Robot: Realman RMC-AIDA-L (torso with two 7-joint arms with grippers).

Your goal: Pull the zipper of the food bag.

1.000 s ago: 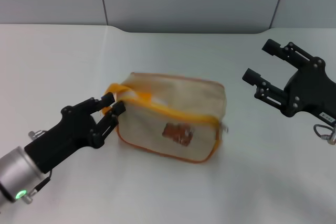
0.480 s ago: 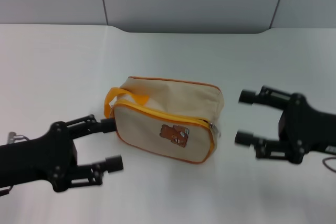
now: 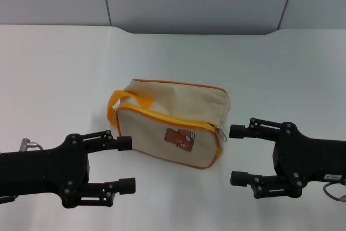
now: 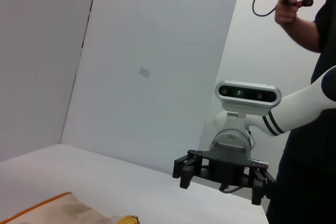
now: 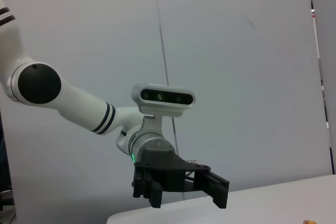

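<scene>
Release had just happened: left gripper dropped the loop handle, both sets of fingers spread beside the food bag, zipper unpulled.

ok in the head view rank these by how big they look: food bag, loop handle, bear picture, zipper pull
1. food bag, by far the largest
2. loop handle
3. bear picture
4. zipper pull, tiny

Both open grippers, left gripper and right gripper, look large, partly because they sit nearer the camera.
</scene>
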